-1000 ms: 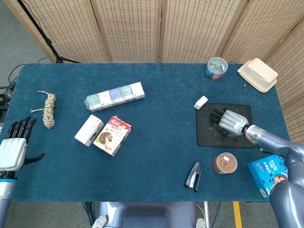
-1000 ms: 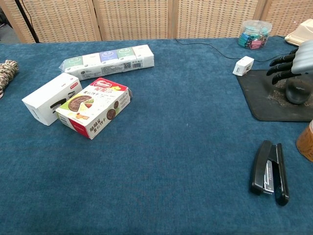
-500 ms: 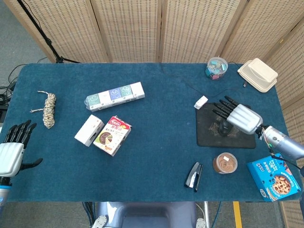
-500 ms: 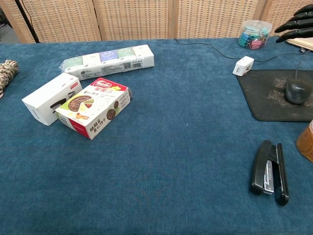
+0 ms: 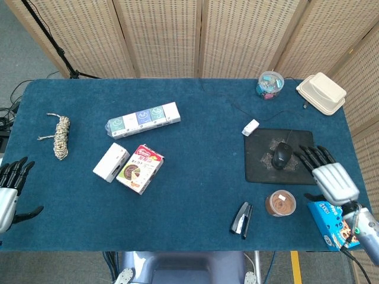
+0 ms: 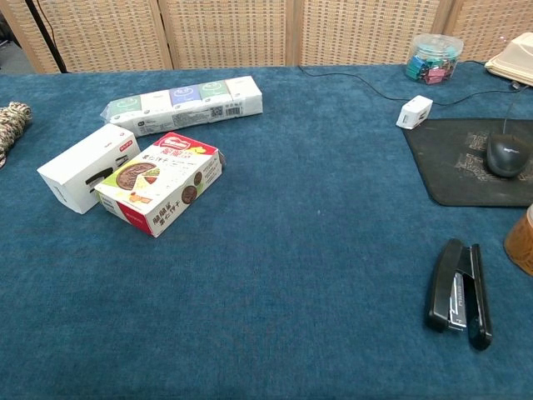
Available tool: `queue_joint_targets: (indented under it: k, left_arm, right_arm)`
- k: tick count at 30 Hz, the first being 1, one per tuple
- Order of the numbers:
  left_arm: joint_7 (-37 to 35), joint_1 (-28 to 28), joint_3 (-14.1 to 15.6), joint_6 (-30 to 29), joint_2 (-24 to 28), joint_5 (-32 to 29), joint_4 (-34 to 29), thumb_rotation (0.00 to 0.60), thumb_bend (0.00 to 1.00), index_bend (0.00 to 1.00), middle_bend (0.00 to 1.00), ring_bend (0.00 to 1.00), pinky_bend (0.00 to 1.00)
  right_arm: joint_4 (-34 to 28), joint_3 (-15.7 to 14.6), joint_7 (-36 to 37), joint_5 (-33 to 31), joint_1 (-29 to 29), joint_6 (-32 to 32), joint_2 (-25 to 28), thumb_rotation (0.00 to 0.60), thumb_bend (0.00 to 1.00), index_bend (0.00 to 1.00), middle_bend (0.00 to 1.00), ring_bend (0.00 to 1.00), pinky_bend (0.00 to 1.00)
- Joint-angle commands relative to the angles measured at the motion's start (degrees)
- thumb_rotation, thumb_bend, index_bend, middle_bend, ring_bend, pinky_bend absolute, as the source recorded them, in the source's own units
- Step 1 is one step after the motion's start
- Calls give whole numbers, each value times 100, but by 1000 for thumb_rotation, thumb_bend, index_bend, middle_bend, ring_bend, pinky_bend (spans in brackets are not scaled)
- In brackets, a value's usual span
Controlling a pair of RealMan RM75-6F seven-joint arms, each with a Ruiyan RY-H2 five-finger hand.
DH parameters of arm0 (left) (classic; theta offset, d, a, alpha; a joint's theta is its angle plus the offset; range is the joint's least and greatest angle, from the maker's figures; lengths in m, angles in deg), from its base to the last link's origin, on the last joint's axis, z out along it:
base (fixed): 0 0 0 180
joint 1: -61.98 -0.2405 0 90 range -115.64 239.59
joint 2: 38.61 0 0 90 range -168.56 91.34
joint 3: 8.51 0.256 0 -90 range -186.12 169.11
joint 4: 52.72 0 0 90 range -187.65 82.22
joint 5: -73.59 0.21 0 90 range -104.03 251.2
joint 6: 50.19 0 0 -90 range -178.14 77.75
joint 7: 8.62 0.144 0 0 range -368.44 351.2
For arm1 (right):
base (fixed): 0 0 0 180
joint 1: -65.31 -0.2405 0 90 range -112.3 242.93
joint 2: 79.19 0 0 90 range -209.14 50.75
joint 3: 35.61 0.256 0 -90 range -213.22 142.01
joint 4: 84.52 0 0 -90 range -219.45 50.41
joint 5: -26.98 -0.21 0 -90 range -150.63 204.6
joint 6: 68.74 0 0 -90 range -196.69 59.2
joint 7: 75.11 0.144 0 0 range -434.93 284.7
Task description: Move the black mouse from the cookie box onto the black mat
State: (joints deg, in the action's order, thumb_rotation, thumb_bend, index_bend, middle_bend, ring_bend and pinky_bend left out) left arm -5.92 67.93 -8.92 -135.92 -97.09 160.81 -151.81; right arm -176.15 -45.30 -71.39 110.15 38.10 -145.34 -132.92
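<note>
The black mouse is seen resting on the black mat near the surface's right edge. The right hand is held just beside it, empty, fingers spread. The left hand is likewise spread and empty.

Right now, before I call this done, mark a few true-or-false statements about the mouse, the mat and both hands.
1. The black mouse lies on the black mat. True.
2. The right hand grips the mouse. False: it is apart from the mouse, fingers spread, holding nothing.
3. The left hand holds the rope. False: the rope lies on the table, untouched.
4. The stapler lies off the mat. True.
5. The mouse sits on the blue cookie box. False: the box carries no mouse.
</note>
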Motion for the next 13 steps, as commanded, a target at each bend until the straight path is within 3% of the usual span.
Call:
queue_joint_targets:
  k: [1, 13]
  left_arm:
    - [171, -13, -9, 34, 9, -80, -68, 600, 49, 0, 0, 0, 0]
    - [469, -25, -20, 109, -2, -157, -232, 600, 49, 0, 0, 0, 0]
  right_arm:
    - [-565, 110, -108, -315, 879, -707, 330, 600, 0, 0, 0, 0, 0]
    - [-465, 294, -576, 65, 1904, -1848, -276, 600, 0, 0, 0, 0, 0]
